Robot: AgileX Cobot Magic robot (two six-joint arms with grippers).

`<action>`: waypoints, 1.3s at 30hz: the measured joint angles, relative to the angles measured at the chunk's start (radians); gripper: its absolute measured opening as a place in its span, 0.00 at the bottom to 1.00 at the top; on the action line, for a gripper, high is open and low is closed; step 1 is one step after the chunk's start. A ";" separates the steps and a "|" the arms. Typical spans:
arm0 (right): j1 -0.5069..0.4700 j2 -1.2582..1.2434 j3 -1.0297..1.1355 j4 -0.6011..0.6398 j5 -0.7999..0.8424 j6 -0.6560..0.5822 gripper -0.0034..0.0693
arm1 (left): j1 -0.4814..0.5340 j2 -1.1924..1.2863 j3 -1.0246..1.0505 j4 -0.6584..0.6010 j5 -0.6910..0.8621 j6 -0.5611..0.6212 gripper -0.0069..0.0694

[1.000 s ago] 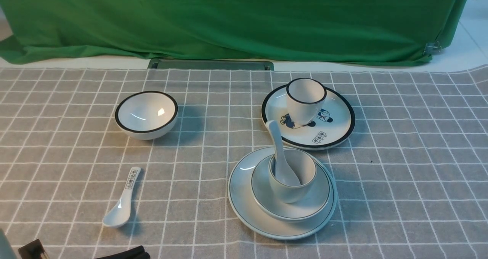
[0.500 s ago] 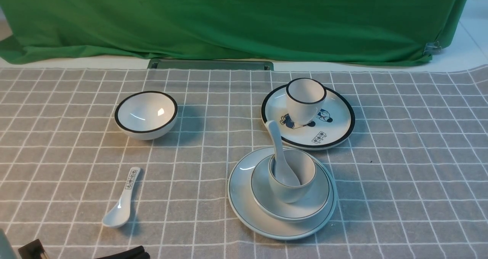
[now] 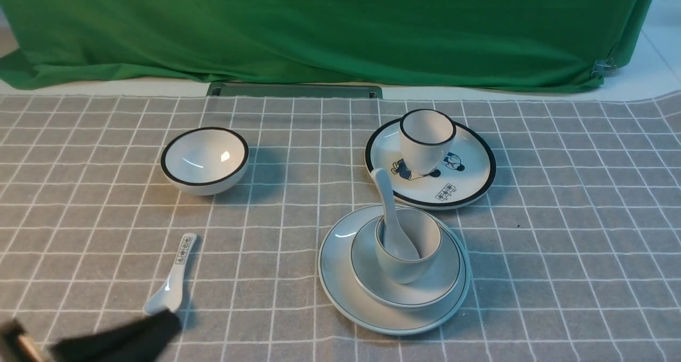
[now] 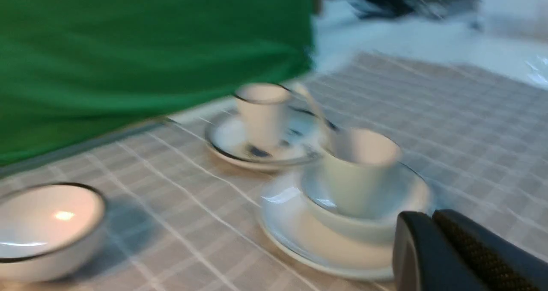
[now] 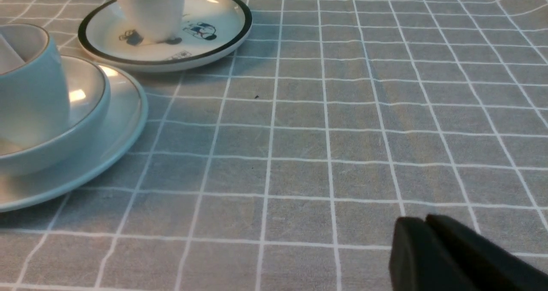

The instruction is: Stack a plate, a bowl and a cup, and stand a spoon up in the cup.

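Checked cloth (grey) — plate, black-rimmed bowl

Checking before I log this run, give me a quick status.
Left gripper shut, empty. Right gripper fingers together, empty. Plate, bowl, cup stacked, spoon standing in the cup. Nothing blocking.

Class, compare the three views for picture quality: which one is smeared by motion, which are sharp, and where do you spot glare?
Left wrist view: motion blur smears the whole frame, including the cup and spoon. Front view: sharp, except the blurred left hand at the near edge; a glare spot sits in the black-rimmed bowl. Right wrist view: sharp, with bright reflections on the bowl.
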 joint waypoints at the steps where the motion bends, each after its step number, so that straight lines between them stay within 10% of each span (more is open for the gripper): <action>1: 0.000 0.000 0.000 0.000 0.000 0.001 0.14 | 0.061 -0.023 0.000 -0.004 0.000 0.000 0.11; 9: 0.000 0.000 0.000 0.000 0.000 0.001 0.16 | 0.527 -0.303 0.000 -0.070 0.258 0.000 0.11; 15: 0.000 0.000 0.000 0.000 -0.002 0.001 0.17 | 0.647 -0.366 0.001 -0.097 0.577 -0.008 0.11; 39: 0.000 -0.001 0.000 0.001 -0.002 0.004 0.23 | 0.652 -0.366 0.001 -0.102 0.583 -0.004 0.11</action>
